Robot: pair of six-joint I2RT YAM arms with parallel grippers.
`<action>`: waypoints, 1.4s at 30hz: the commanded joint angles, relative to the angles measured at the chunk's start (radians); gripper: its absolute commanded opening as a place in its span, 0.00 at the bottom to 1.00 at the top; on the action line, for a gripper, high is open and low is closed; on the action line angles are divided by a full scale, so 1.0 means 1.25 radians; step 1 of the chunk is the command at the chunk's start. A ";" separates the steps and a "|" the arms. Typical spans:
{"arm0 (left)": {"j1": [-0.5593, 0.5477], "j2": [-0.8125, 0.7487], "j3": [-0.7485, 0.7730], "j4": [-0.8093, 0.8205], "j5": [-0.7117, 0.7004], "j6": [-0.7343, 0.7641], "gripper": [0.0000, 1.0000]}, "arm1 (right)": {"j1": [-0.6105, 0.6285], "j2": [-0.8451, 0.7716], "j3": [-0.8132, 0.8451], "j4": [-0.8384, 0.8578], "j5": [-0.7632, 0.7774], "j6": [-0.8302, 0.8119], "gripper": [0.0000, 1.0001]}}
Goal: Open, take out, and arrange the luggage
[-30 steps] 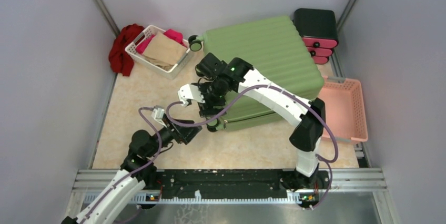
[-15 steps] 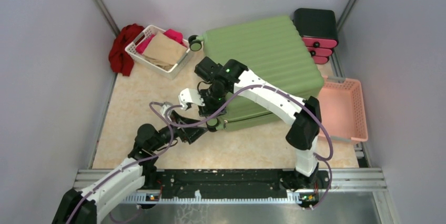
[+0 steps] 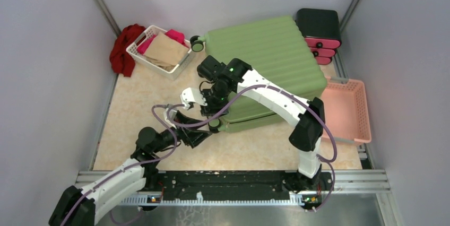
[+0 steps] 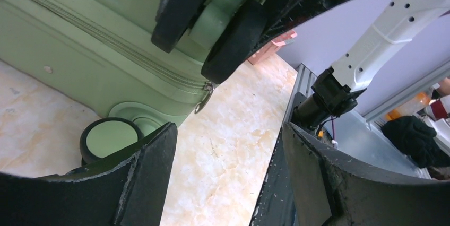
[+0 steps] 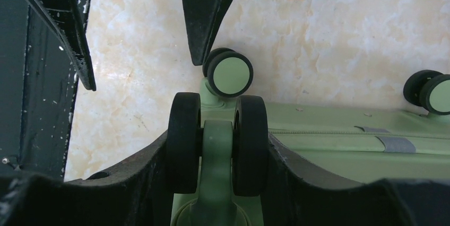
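Observation:
The light-green luggage [image 3: 270, 51] lies flat and zipped, its black wheels toward the left. My right gripper [image 3: 210, 100] is at its near left corner. In the right wrist view the right gripper [image 5: 217, 151] is shut on the upper twin wheel [image 5: 184, 146], one finger pressed on each side. My left gripper [image 3: 197, 133] stands open just in front of that corner, well above the floor. The left wrist view shows the left gripper [image 4: 228, 146] with only floor between its fingers, the lower wheel [image 4: 109, 137] beside its left finger, and the zipper pull [image 4: 204, 98] just above.
A white basket [image 3: 139, 55] with folded clothes and a red cloth [image 3: 123, 48] sit at the back left. A black-and-pink drawer box [image 3: 318, 29] stands behind the luggage. A pink basket [image 3: 347, 109] is at the right. The arms' rail [image 3: 228, 183] runs along the front.
The right jaws have closed onto the twin wheel. The left arm has swung right and forward toward the luggage's near corner, with its jaws narrowing slightly.

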 commanded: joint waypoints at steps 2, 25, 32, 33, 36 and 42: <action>-0.042 0.010 -0.124 0.081 -0.024 0.096 0.79 | -0.018 -0.094 0.096 -0.029 -0.104 -0.019 0.00; -0.162 0.370 -0.129 0.347 -0.142 0.252 0.54 | -0.030 -0.058 0.134 -0.036 -0.122 -0.002 0.00; -0.198 0.623 -0.127 0.631 -0.207 0.231 0.52 | -0.033 -0.080 0.109 -0.029 -0.124 -0.001 0.00; -0.207 0.645 -0.123 0.653 -0.212 0.234 0.52 | -0.033 -0.083 0.105 -0.028 -0.125 0.000 0.00; -0.235 0.694 -0.109 0.707 -0.230 0.250 0.53 | -0.033 -0.085 0.103 -0.028 -0.126 0.001 0.00; -0.286 0.745 -0.095 0.774 -0.280 0.298 0.54 | -0.033 -0.080 0.105 -0.030 -0.130 0.006 0.00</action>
